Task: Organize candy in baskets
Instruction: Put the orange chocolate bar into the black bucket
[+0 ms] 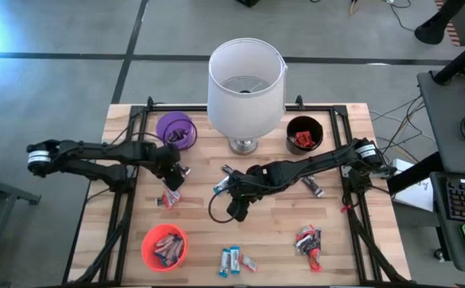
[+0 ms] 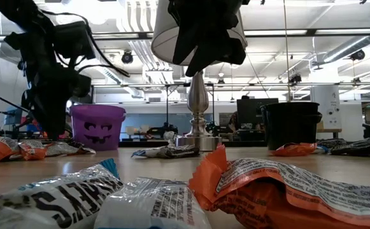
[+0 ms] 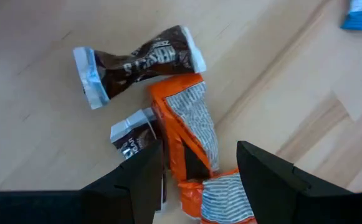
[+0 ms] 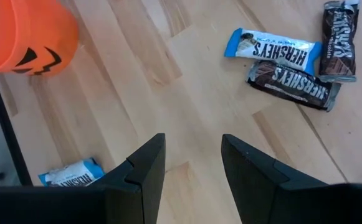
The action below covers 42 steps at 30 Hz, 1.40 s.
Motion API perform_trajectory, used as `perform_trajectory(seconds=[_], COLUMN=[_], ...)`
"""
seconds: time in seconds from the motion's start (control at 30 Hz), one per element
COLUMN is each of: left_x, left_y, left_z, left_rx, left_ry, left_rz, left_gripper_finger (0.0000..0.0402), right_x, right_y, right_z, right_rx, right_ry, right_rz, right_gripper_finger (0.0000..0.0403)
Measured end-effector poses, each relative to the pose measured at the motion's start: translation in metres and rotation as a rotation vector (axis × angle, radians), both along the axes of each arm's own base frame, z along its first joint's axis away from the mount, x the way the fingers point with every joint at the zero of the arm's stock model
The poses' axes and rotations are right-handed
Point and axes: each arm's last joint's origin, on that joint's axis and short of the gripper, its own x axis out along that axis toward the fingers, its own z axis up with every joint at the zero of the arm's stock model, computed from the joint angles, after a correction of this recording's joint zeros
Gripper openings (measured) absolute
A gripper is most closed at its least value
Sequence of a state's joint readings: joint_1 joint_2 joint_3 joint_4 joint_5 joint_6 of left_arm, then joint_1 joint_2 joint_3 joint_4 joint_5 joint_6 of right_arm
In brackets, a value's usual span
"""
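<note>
From above, the left end effector (image 1: pixel 172 178) hovers over candy near the purple basket (image 1: pixel 175 129), the right end effector (image 1: pixel 238 210) mid-tabletop. Left wrist: fingers apart, straddling an orange-wrapped bar (image 3: pixel 190 134). Right wrist: fingers apart over bare wood, the orange basket (image 4: pixel 25 34) beyond.

Purple basket (image 1: pixel 175 129) sits upper left, black basket (image 1: pixel 304 134) upper right, orange basket (image 1: pixel 165 246) lower left, each holding candy. Loose wrapped bars (image 1: pixel 234 260) lie scattered at centre and bottom.
</note>
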State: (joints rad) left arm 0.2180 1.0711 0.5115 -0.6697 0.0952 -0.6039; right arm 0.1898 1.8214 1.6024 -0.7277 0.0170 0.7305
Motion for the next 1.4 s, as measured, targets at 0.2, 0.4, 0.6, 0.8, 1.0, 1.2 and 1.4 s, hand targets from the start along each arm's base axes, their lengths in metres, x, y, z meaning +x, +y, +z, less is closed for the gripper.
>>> perform_trajectory(seconds=[0.2,0.4,0.6,0.8,1.0,1.2,1.4], left_x=[0.0,0.006,0.011,0.009,0.005,0.003,0.003], left_y=[0.0,0.001,0.002,0.001,0.0,-0.002,-0.004], left_z=[-0.007,-0.015,-0.021,-0.019,-0.008,-0.003,0.002], left_rx=[-0.008,-0.004,-0.006,-0.032,-0.017,-0.034,-0.034], left_ry=[0.035,0.03,0.047,0.043,-0.026,-0.059,-0.092], left_rz=[0.0,-0.012,-0.016,-0.025,-0.027,-0.043,-0.075], left_gripper_finger=[0.0186,0.0186,0.0167,0.0117,0.0054,0.0014,0.0001], right_x=[0.0,0.0,0.0,0.0,0.0,0.0,0.0], right_y=[0.0,0.0,0.0,0.0,0.0,0.0,0.0], right_z=[0.0,0.0,0.0,0.0,0.0,0.0,0.0], right_rx=[-0.005,-0.009,-0.01,-0.013,-0.015,-0.019,-0.019], right_ry=[-0.001,-0.002,-0.002,-0.002,-0.003,-0.003,-0.004], right_rz=[0.008,0.015,0.017,0.021,0.024,0.029,0.029], right_gripper_finger=[0.0148,0.0148,0.0148,0.0148,0.0148,0.0148,0.0148])
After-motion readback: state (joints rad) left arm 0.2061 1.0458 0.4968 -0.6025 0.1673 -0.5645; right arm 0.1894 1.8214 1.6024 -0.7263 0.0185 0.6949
